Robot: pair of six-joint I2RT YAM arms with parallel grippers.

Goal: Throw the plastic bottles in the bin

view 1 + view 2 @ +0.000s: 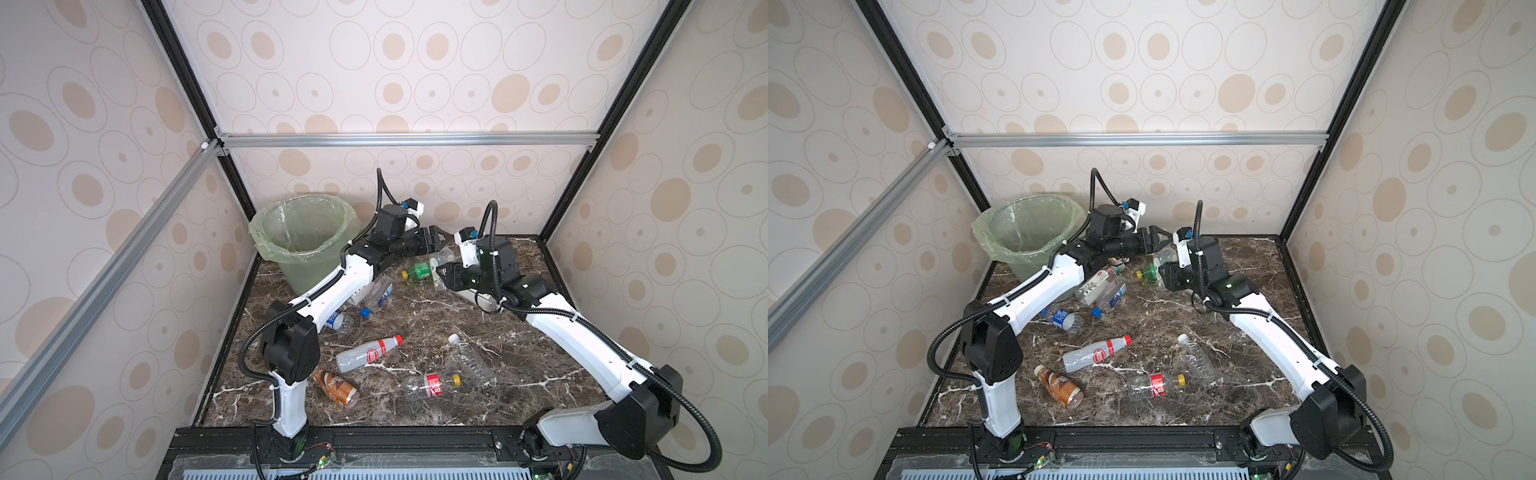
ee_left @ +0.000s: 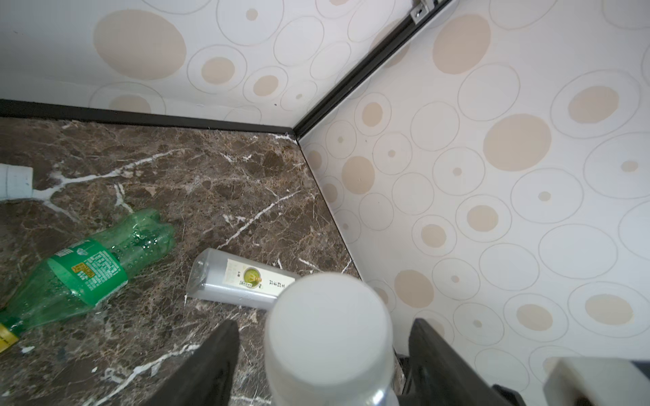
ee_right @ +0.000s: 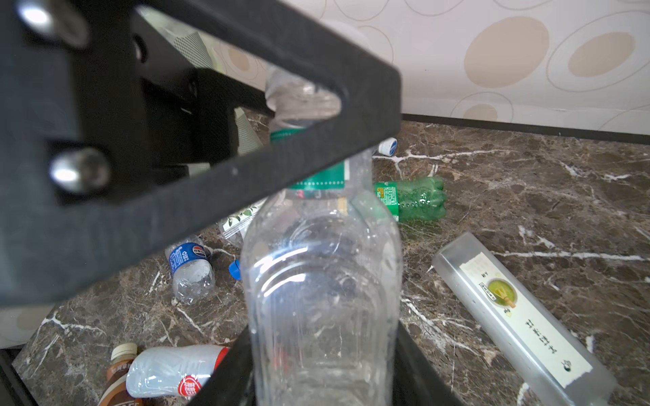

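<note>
Right arm [image 1: 582, 345] extended over back of surface [image 1: 519, 399], right fingers [image 3: 221, 376] clamped on clear bottle [image 3: 323, 281] base. Left arm [image 1: 332, 286] reaches past bin [image 1: 257, 232]; left fingers [image 2: 211, 362] apart, straddling its white cap [image 2: 327, 327].

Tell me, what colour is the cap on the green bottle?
Yellow. The green bottle lies on its side, and its cap shows best in a top view.

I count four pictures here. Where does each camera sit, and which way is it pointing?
Both top views: high above the near edge, looking down on table, bin, left arm and right arm.
Left wrist: on the left arm, facing a far corner; left gripper shows.
Right wrist: on the right arm, facing the clear bottle; right gripper shows.
Shared: both wrist views catch the green bottle.
</note>
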